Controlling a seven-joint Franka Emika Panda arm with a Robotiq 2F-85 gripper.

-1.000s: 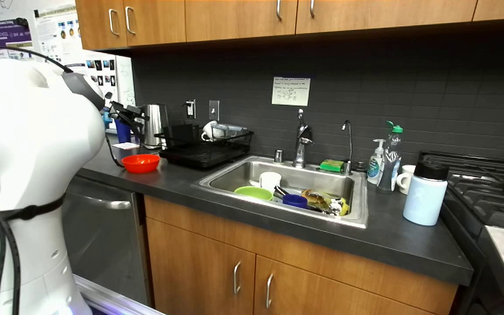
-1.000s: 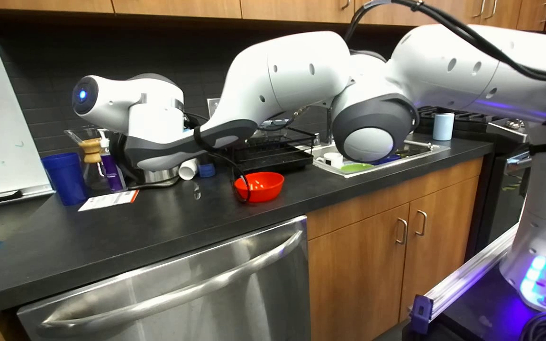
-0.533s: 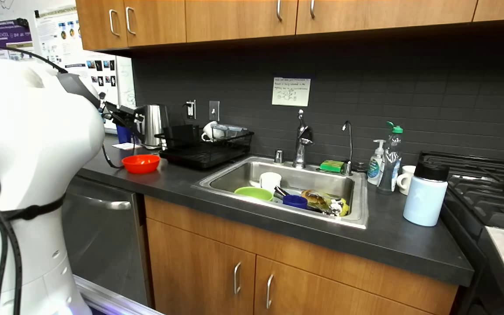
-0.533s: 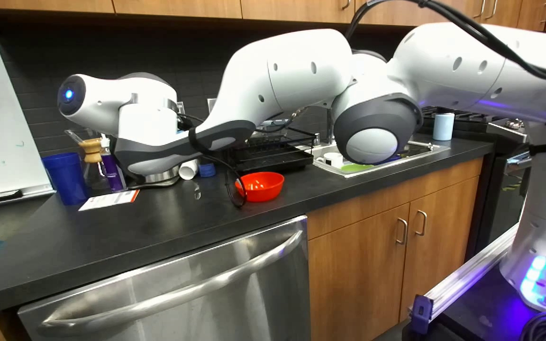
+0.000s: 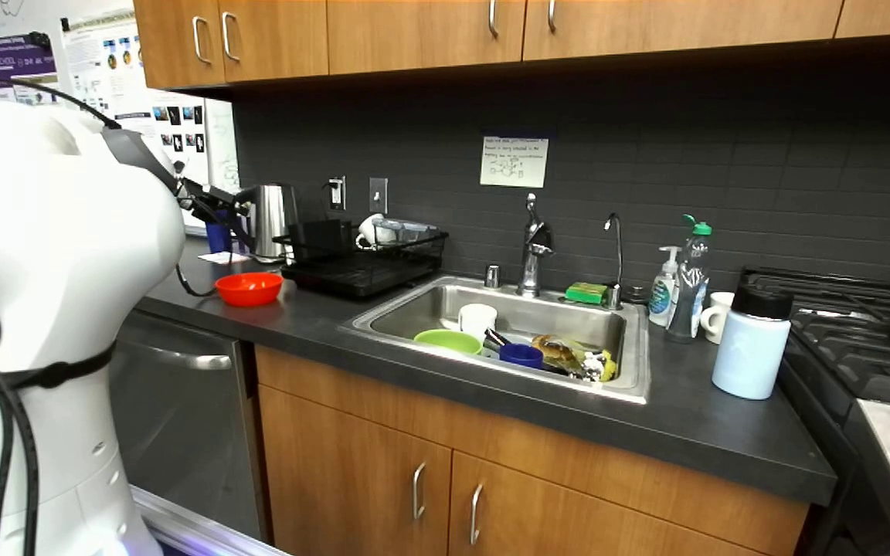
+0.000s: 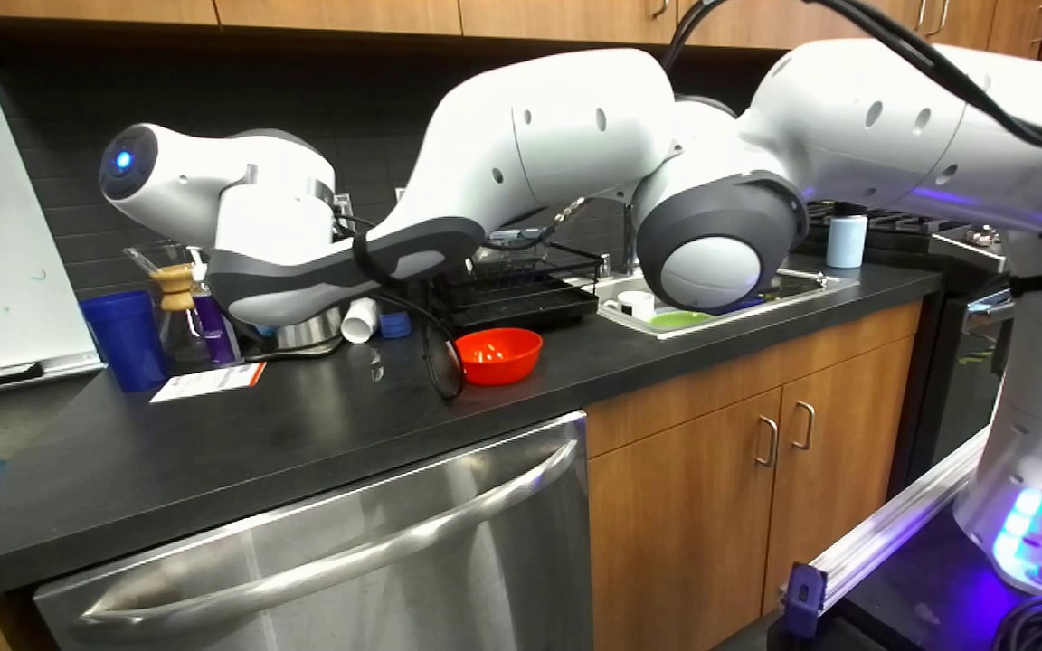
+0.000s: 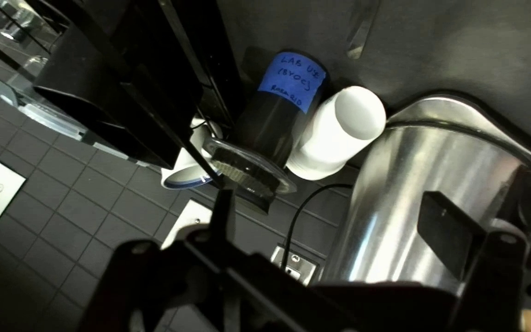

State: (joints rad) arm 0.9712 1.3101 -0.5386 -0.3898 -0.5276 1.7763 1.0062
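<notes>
Gripper [image 7: 334, 221]: one; jaws spread wide apart, nothing held; nearest to the kettle [image 7: 399, 184], which shows partly behind the jaws in the wrist view; contact cannot be told.
Kettle: one, steel; standing toward the back of the counter [image 6: 322, 452]; landmark for the entries below.
Jaw work done: spread beside the kettle, no more; by judgement an early stage.
Jaw work left: any grip or lift; nothing near the kettle is held.
White cup [image 7: 337, 131]: one; just beside the kettle, toward the sink [image 5: 638, 355]; upright or tipped, not clear.
Taped jar [image 7: 270, 124]: one; past the cup from the kettle; blue tape marked "LAB USE".
Drying rack [image 5: 348, 284]: one, black; between kettle and sink, beyond the jar.
Red bowl [image 6: 498, 355]: one; nearer the counter's front edge than the kettle, in both exterior views.
Purple bottle [image 6: 216, 325]: one; on the kettle's side away from the sink.
Blue tumbler [image 6: 126, 339]: one; same side of the kettle, farther out.
Arm [image 6: 566, 136], change: against a second ago, wrist end higher and farther from the sink in an exterior view; more of the kettle shows beneath.
Cable [image 6: 447, 398], change: loop crossed the bowl's face a second ago; now hangs by its rim, touching or not unclear.
Kettle, cup and bowl, change: none seen.
</notes>
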